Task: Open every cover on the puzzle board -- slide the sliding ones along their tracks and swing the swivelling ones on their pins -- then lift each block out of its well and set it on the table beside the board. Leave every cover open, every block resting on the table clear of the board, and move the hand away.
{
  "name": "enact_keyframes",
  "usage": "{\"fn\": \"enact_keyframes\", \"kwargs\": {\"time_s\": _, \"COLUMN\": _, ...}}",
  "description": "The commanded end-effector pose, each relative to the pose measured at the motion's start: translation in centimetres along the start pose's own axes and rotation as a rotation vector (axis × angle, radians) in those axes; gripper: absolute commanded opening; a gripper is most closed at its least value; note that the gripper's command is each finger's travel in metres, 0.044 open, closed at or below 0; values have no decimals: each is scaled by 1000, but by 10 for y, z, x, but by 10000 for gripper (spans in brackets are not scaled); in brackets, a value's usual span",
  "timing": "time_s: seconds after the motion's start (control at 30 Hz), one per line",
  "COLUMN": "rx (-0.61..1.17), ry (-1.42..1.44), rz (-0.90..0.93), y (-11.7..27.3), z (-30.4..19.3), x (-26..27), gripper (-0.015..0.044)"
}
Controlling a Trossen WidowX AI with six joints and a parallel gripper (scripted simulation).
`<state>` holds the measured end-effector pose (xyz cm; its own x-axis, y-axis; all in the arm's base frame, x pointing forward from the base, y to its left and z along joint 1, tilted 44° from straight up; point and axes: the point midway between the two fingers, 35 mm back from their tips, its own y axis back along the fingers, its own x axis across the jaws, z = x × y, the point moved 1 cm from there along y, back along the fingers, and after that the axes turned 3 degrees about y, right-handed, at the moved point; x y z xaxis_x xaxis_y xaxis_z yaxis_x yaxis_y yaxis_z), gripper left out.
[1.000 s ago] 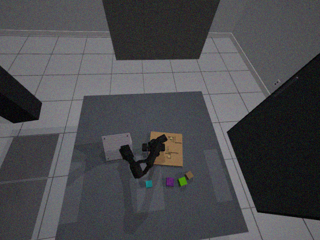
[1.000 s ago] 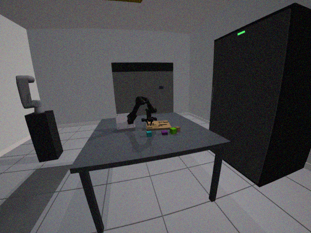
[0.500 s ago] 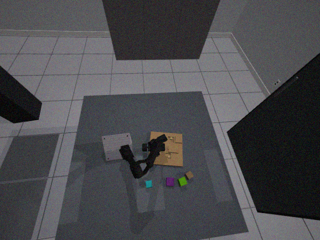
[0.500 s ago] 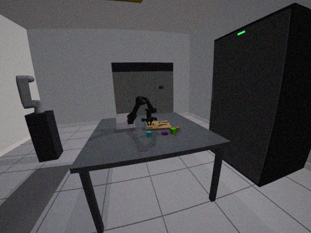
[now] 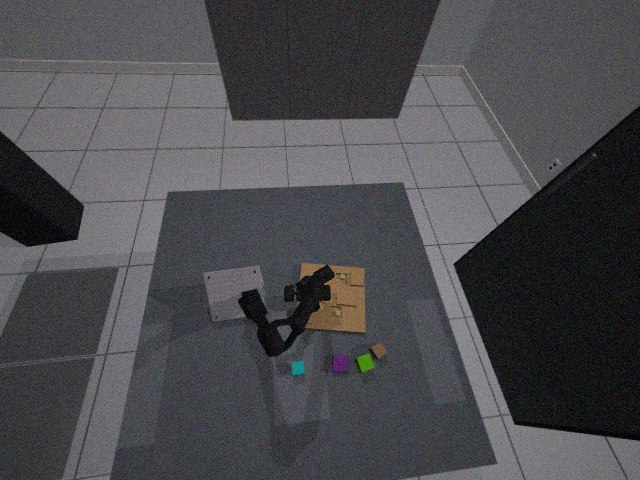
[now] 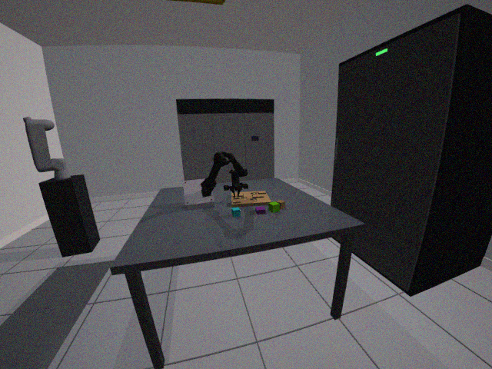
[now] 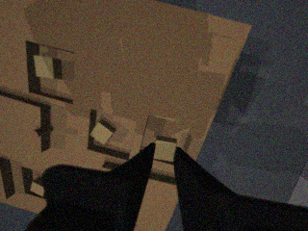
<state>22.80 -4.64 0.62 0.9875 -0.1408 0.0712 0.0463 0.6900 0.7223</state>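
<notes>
The wooden puzzle board lies flat under the arm. My gripper is low over it, shut on a pale square knob of a cover near the board's edge. Other pale knobs show in the wrist view, one beside it turned at an angle and one at upper left. On the table beside the board rest a cyan block, a purple block, a green block and a tan block. The arm hides part of the board in the top view.
The arm's pale mounting plate lies left of the board. The green and tan blocks stand close together. A dark cabinet stands right of the table. Raised tracks and dark slots cross the board.
</notes>
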Motion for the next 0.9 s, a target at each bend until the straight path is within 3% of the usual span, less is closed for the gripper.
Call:
{"fn": "enact_keyframes", "kwargs": {"time_s": 0.0, "rx": 5, "ry": -5, "rz": -2, "y": 5, "z": -1, "x": 0, "gripper": 80}}
{"fn": "enact_keyframes", "kwargs": {"time_s": 0.87, "rx": 4, "ry": -2, "rz": -2, "y": 48, "z": -2, "x": 0, "gripper": 80}}
